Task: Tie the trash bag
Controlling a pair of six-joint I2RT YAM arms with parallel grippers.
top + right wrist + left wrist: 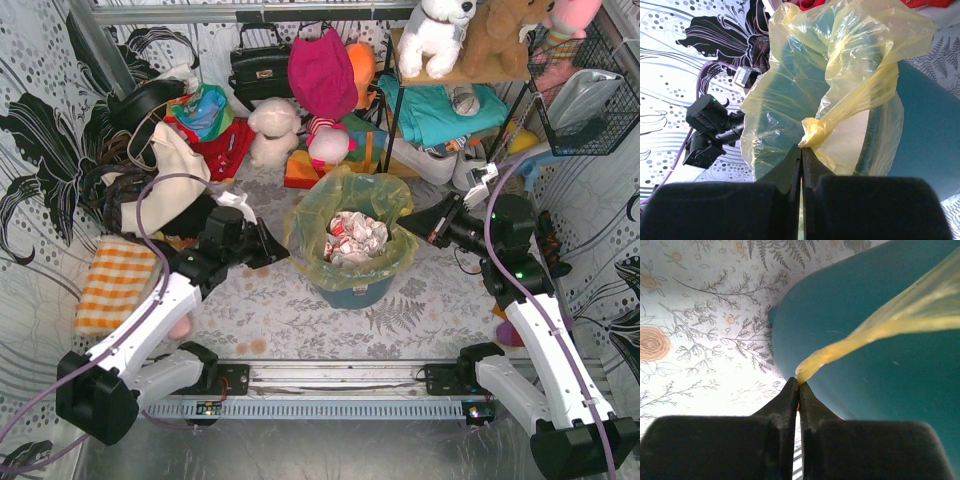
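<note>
Two pinches: the left gripper (798,382) at 9 o'clock and the right gripper (801,149) at 3 o'clock each clamp bunched film of the trash bag (312,212) lining the teal bin (350,293), so I'd draw both tails up evenly, then cross them.

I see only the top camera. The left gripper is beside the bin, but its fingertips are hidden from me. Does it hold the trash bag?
Observer: Yes. In the left wrist view the left gripper is shut on a thin twisted strand of the trash bag, and the strand runs taut away from the fingertips.
Operator: Thank you. And the right one? From above I cannot see its jaws either.
Observer: The right wrist view shows the right gripper shut on a bunched fold of the bag's edge, close to the bin's rim.
</note>
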